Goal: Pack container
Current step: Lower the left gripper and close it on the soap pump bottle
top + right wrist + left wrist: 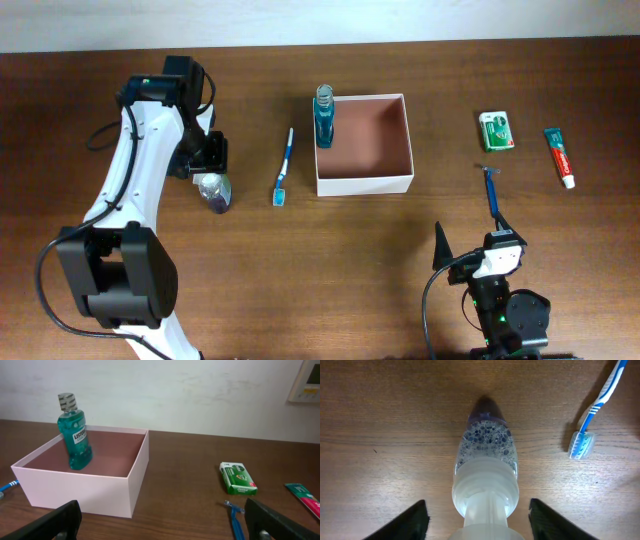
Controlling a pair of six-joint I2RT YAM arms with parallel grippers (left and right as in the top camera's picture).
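Note:
The container [363, 182] is a square box with white walls and a pinkish-brown inside, at the table's middle; it also shows in the right wrist view [80, 491]. A teal mouthwash bottle [324, 120] stands in its far-left corner [75, 435]. A clear bottle with a purple base [215, 192] stands left of it, cap toward my left gripper [208, 160]. In the left wrist view the gripper [479, 522] is open, one finger on each side of the bottle's white neck [485, 465], not touching. My right gripper [470, 242] is open and empty [162, 522] near the front edge.
A blue and white toothbrush [284, 167] lies between the clear bottle and the box [595, 407]. A blue razor [491, 190], a green packet [496, 131] and a toothpaste tube [560, 157] lie right of the box.

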